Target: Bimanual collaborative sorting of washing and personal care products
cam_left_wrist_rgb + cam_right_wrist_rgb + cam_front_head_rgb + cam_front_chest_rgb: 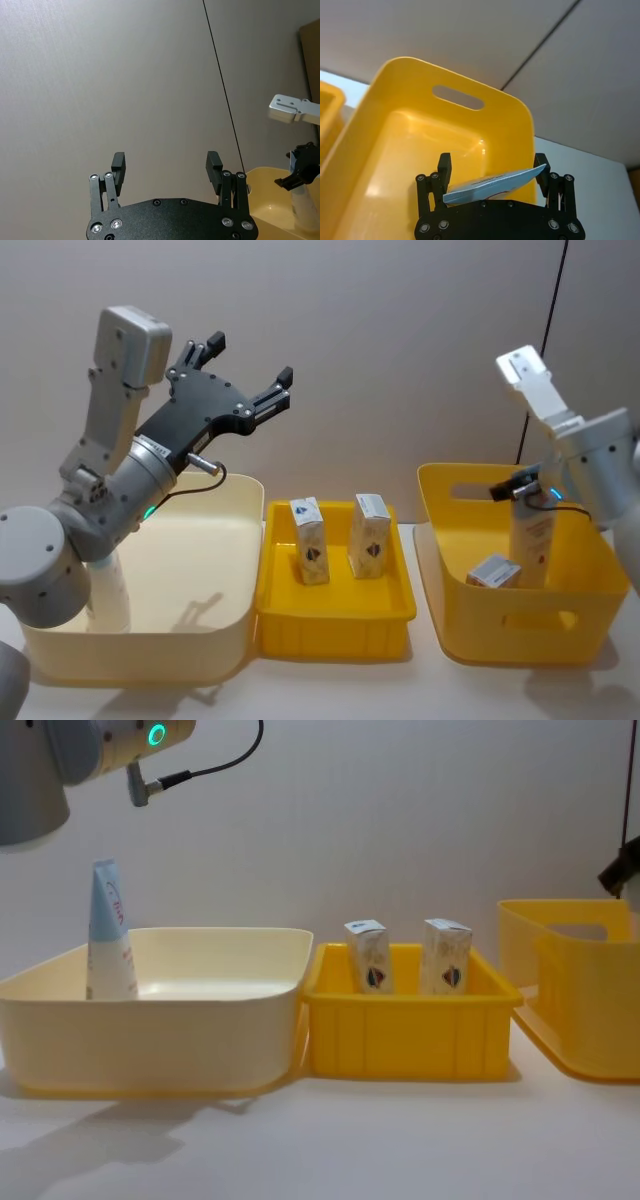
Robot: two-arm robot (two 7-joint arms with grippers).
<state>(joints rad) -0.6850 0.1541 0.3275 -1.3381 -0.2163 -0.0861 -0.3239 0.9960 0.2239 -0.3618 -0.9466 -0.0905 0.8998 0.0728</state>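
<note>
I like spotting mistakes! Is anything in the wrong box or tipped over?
Maybe. One small carton lies on its side in the right yellow tub, while two cartons stand upright in the middle tray. The right hand is open around a tube in that tub. Another tube stands in the cream tub.

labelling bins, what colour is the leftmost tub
Cream, plain; the tub shows best in the chest view.

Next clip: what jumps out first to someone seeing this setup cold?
The left gripper is raised high over the cream tub, fingers spread wide and empty. To the right, the right gripper is open around a pale tube standing in the tall yellow bin, beside a small carton. Two more cartons stand upright in the shallow yellow tray in the middle.
</note>
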